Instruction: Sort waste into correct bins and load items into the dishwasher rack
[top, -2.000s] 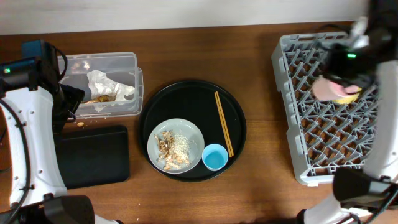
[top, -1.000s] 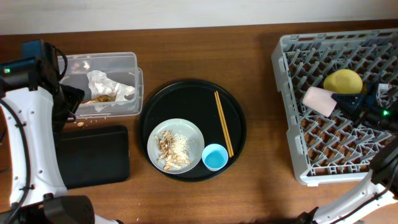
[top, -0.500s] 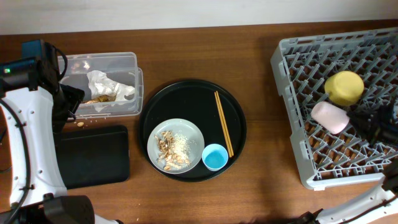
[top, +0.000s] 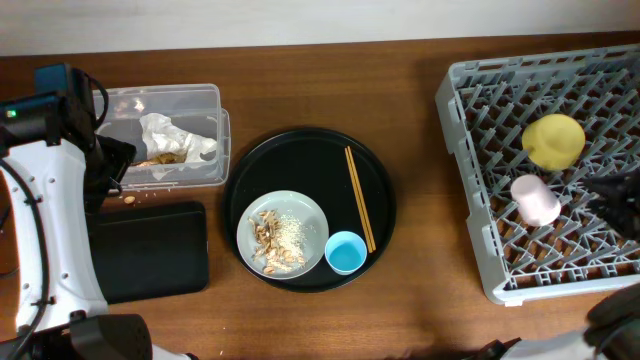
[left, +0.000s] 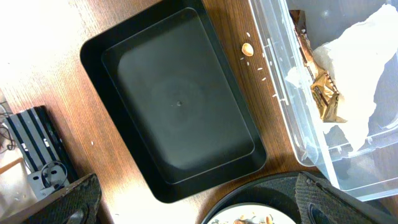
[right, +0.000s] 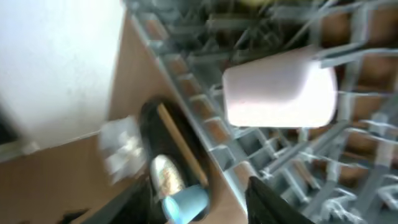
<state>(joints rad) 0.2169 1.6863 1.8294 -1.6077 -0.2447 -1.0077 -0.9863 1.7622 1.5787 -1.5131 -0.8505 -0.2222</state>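
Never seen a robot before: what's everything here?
rack: one, light grey, right
bowl: one, yellow, in rack
pink cup: one, pink, in rack
round tray: one, black, centre
plate: one, grey, round tray
food scraps: heap, tan, on plate
blue cup: one, blue, round tray
chopsticks: pair, wooden, round tray
tub: one, clear, left
wrapper: one, white, in tub
flat tray: one, black, beside tub
left gripper: dark, open, over flat tray
right gripper: dark, open, over rack
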